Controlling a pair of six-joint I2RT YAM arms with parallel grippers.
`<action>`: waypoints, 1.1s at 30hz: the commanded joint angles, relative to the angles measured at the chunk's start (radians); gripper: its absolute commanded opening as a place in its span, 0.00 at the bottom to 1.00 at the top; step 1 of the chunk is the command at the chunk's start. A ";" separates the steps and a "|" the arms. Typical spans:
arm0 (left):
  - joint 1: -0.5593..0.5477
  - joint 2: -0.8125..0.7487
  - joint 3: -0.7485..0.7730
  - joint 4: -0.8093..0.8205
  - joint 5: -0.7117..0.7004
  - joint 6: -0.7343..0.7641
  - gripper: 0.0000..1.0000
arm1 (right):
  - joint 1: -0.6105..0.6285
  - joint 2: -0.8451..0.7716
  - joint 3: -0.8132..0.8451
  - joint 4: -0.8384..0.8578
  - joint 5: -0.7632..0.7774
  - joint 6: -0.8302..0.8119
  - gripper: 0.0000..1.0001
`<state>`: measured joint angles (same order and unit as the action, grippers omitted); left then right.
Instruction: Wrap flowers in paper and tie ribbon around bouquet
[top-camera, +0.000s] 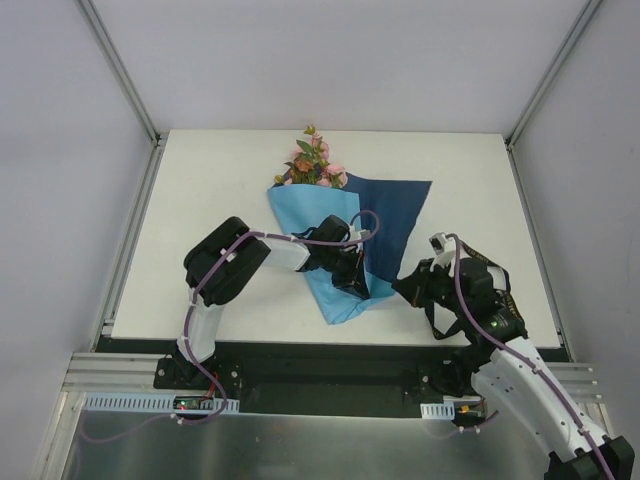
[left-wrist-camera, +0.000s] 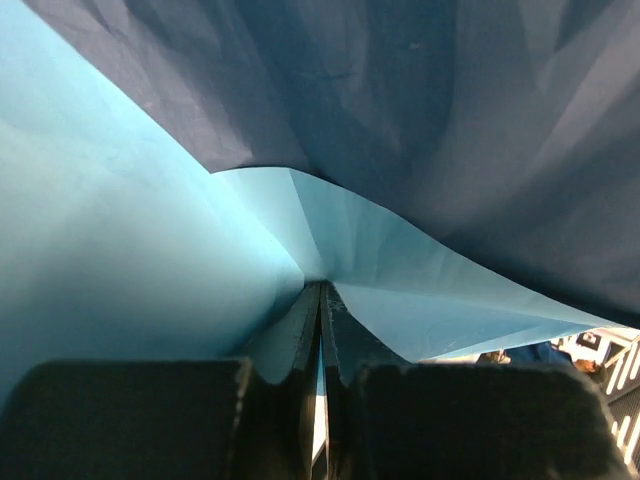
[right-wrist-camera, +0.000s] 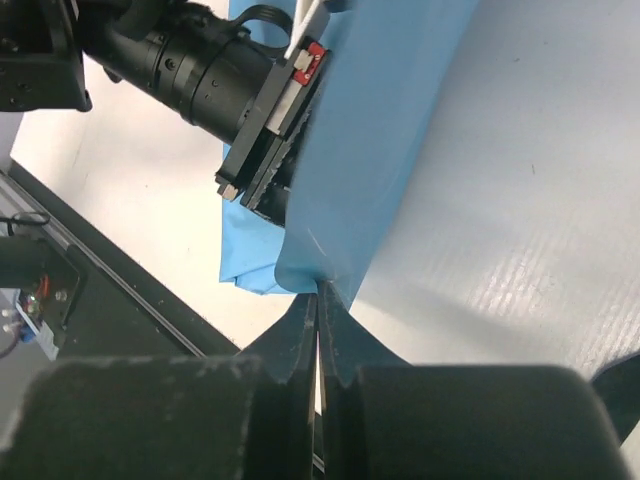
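Top cam: high behind the arm bases, looking down over the whole bench (top-camera: 220, 180). Left wrist cam: past left pincer (left-wrist-camera: 320, 292), nose into paper (left-wrist-camera: 150, 250). Right wrist cam: close over right pincer (right-wrist-camera: 318, 300), shares paper and left pincer with top.

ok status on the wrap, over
left gripper shut on the paper, mid fold. right gripper shut on its near edge. flowers poke out the far end. left arm close beside right gripper.

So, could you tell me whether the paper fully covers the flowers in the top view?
No, the flowers poke out past the far edge of the paper.
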<state>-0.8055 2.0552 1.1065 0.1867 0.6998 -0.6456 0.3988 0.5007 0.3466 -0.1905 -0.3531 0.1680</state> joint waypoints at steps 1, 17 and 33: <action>-0.004 0.010 -0.039 -0.075 -0.065 0.049 0.01 | 0.035 0.022 0.103 0.023 0.019 -0.081 0.01; -0.017 -0.107 -0.068 -0.067 0.032 0.089 0.03 | 0.032 0.114 0.163 -0.090 0.171 -0.081 0.00; -0.090 -0.130 -0.083 0.025 0.060 0.040 0.05 | 0.035 0.252 0.207 -0.040 0.126 -0.104 0.00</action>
<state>-0.8845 1.9697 1.0332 0.1802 0.7284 -0.5926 0.4316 0.7372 0.5121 -0.2726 -0.1993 0.0879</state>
